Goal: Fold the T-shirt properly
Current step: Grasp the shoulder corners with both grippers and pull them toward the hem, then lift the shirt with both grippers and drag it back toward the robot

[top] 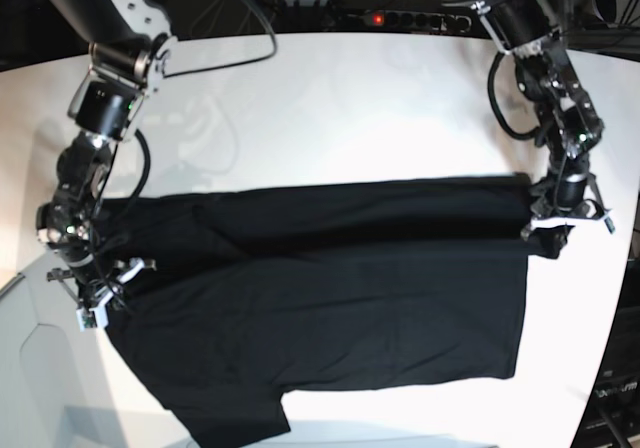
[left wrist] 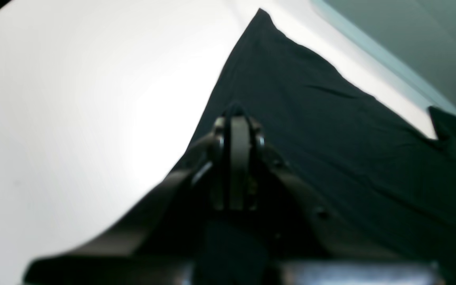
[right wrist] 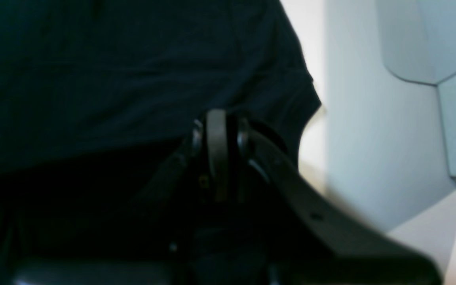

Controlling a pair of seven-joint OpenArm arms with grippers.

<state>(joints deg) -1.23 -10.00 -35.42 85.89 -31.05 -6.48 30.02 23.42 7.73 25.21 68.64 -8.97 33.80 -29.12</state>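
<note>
The black T-shirt [top: 350, 308] lies spread across the white table [top: 350, 108], plain side up, with a fold band along its far edge. My left gripper [top: 547, 230] is at the shirt's right edge, near the fold. In the left wrist view it [left wrist: 236, 116] is shut, with the black T-shirt [left wrist: 311, 99] pinched at its tip and stretching away from it. My right gripper [top: 105, 303] is at the shirt's left end by a sleeve. The right wrist view shows this gripper [right wrist: 218, 116] shut, with the dark T-shirt [right wrist: 113, 59] draped around its tip.
A power strip [top: 375, 18] with a red light and black cables [top: 240, 28] lie at the table's back edge. Both arms reach in from the back corners. Beyond the table's edge, grey floor panels [right wrist: 430, 39] show in the right wrist view.
</note>
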